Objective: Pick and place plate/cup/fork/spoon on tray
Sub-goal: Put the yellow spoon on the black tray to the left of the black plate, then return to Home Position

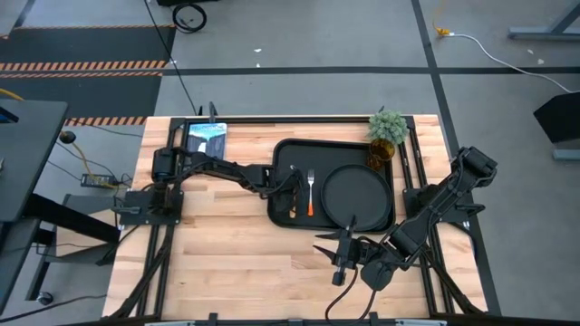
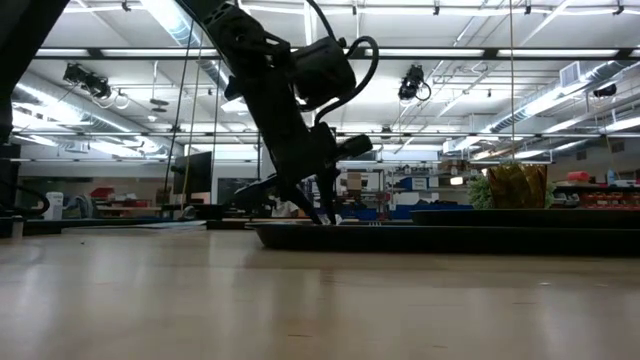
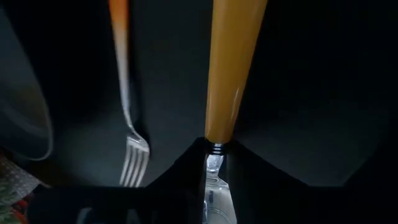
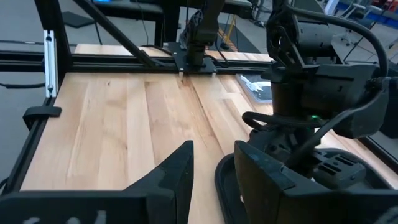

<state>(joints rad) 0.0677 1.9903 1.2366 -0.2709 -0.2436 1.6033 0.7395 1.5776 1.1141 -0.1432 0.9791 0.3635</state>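
Observation:
The black tray (image 1: 288, 152) lies at the table's middle right. The round black plate (image 1: 356, 195) lies in its right half. The fork (image 1: 310, 192) lies flat on the tray floor left of the plate and also shows in the left wrist view (image 3: 127, 124). The amber cup (image 1: 380, 159) stands at the tray's far right corner, under the potted plant. My left gripper (image 1: 292, 187) is low over the tray's left part, shut on the spoon (image 3: 231, 68). My right gripper (image 1: 340, 255) is open and empty over bare wood just near of the tray. My left gripper pinches the spoon's silver neck (image 3: 214, 163) between its two fingers, just where the yellow-orange handle ends. The fingers (image 2: 325, 212) point down and reach the tray. The handle (image 3: 233, 56) runs out past the fingertips toward the table's near side, beside the fork. The spoon's bowl partly shows between the fingers.
A green potted plant (image 1: 388, 127) stands at the tray's far right corner. A blue-and-white flat object (image 1: 206, 139) lies at the table's far left. Bare wood spreads left and near of the tray. Black frame rails run along the table's edges.

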